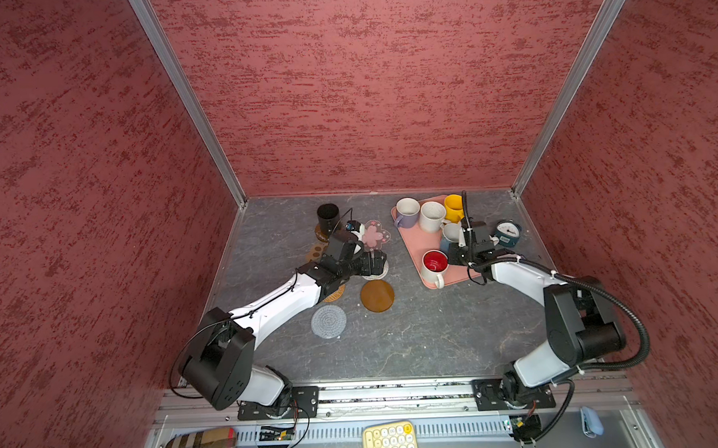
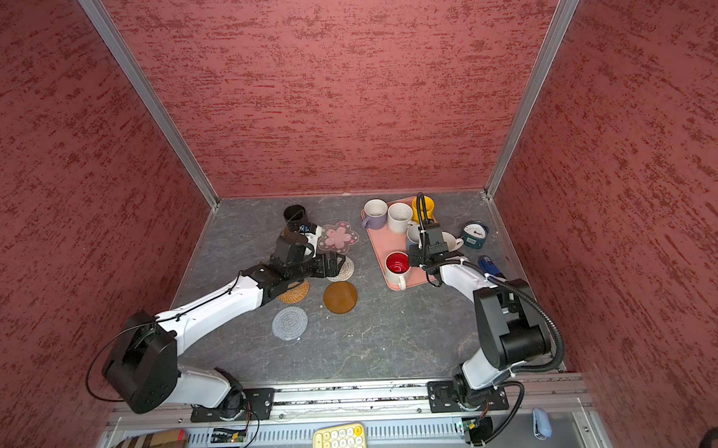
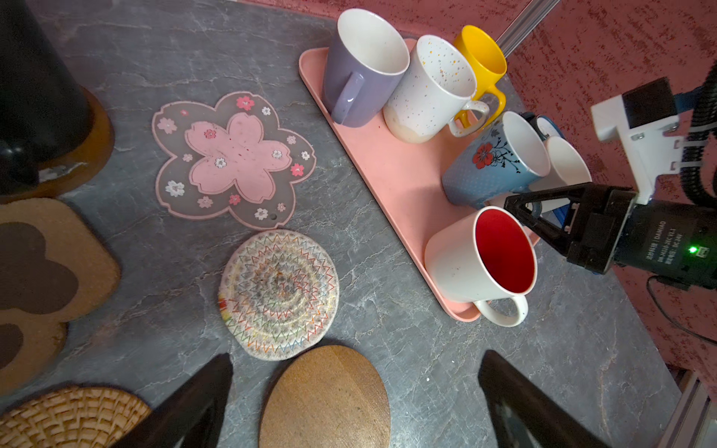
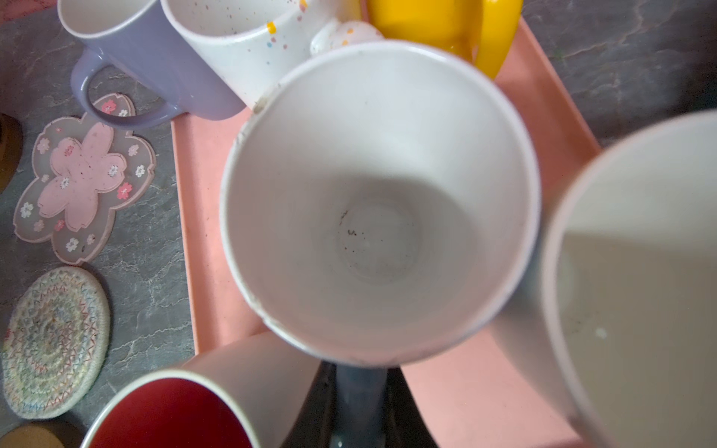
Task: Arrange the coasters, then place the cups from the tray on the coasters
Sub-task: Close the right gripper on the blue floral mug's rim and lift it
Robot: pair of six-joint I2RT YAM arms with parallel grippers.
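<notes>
Nearest the arms, the grey woven coaster (image 1: 328,321) and a glossy brown disc (image 1: 377,295) lie bare. Just past them the left gripper (image 3: 357,357) hangs over the mats, jaws spread wide, grasping nothing. The coasters look laid out, so the step in hand is judged to be picking up the second cup.

The pink tray (image 1: 416,247) lies at about 1 o'clock from the table's middle. There the right gripper (image 3: 516,203) appears clenched on the handle (image 4: 361,403) of the light blue cup (image 3: 492,163), which stands mid-tray beyond the red-lined cup (image 1: 434,265). The cup's long axis is upright or nearly so, mouth up, and its handle points to about 5 o'clock, toward the right arm. Whether its base has left the tray cannot be told.

The cream cup (image 4: 640,271) sits just beside it, so the next move probably calls for a straight lift. After that comes a swing toward 9 o'clock, where the flower coaster (image 1: 375,234) is free. Farthest, at 11 o'clock, the black cup (image 1: 328,218) already stands on the far brown disc (image 3: 97,147).
</notes>
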